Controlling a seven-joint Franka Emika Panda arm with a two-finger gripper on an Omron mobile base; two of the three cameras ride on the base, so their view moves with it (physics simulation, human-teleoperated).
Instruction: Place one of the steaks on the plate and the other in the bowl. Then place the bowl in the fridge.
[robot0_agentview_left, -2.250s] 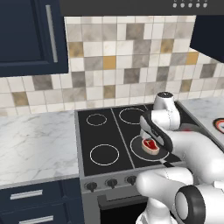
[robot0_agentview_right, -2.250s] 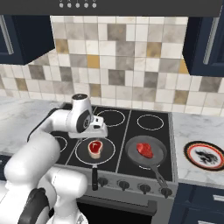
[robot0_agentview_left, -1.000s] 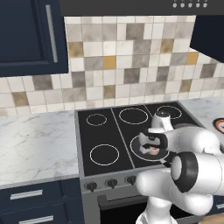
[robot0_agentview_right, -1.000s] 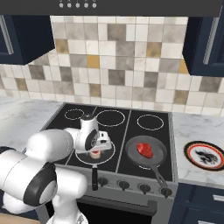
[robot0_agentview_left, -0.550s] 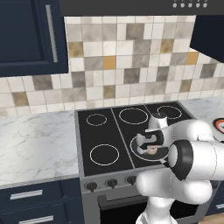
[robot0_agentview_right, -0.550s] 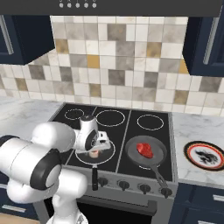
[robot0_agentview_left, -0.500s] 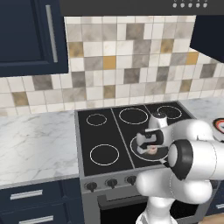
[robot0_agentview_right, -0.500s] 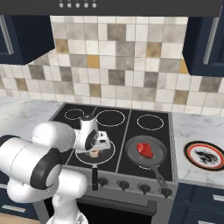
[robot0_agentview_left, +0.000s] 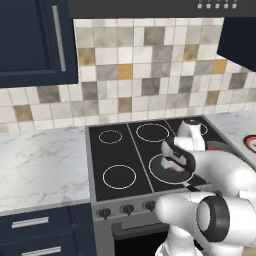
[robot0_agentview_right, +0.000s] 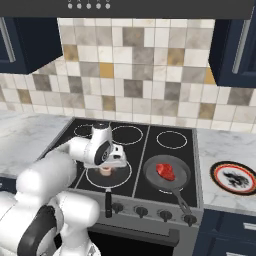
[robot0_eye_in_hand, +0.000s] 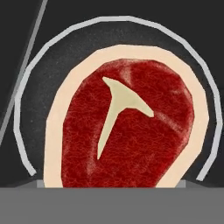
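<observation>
Two raw red steaks lay apart: one held above a burner by the tool, whose jaws were clamped on it; an off-centre squeeze could slip off its fat rim.

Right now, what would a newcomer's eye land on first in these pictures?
The raw red steak right under the hand camera, held by the gripper above the stove. Next, the white arm bent low over it, its tool at the front middle burner. Then the second steak in the pan to its right.
</observation>
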